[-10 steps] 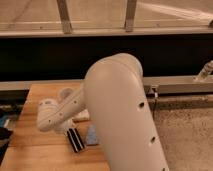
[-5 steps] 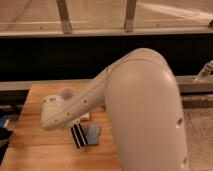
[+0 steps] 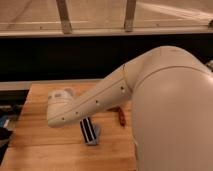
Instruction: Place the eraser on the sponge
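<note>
Camera view: the eraser (image 3: 87, 131) has been shifted rightward and is now in the air in front of the sponge (image 3: 95, 134), so placement is not yet met; the gripper is hidden behind the arm (image 3: 95, 102), and its hold cannot be told

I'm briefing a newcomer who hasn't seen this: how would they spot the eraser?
Above the wooden table, look just below the white arm crossing it; the gripper itself does not show. The eraser is the long narrow bar there, with the sponge showing along its right edge. It is black with pale stripes; the sponge is shorter and plain blue-grey.
</note>
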`<state>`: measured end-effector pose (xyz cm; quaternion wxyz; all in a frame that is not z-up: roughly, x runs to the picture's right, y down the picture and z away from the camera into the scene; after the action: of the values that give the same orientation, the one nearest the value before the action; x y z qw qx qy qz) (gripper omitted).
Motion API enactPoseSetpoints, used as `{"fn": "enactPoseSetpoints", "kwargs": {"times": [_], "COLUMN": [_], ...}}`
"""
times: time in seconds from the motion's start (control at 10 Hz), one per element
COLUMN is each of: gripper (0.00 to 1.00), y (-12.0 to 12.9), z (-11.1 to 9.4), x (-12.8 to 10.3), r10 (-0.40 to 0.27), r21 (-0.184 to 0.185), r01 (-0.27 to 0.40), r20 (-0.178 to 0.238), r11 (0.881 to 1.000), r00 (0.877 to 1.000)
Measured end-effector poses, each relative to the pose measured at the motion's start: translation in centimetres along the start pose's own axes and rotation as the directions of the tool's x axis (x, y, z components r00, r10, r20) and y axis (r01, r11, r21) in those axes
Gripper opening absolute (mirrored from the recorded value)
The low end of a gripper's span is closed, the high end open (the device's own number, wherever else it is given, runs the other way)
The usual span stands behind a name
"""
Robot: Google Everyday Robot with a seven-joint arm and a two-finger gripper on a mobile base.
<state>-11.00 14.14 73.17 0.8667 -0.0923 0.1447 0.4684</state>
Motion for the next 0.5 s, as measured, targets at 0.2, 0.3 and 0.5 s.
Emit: {"fn": "enactPoseSetpoints", "kwargs": {"times": [0.2,0.3,0.5], "gripper": [0.0,0.0,0.0], "y": [-1.6,-2.6,-3.2], "z": [1.0,1.8,3.6], "x": [0.1,0.2,0.4], "r10": [0.025,0.042,0.064], "r21": [0.013,0.019,0.012], "r01": [-0.025,-0.041,-0.063], "r20": [-0.026,-0.043,-0.075], "r11": [1.0,0.999,0.998], "r00": [0.999,0.998,0.995]}}
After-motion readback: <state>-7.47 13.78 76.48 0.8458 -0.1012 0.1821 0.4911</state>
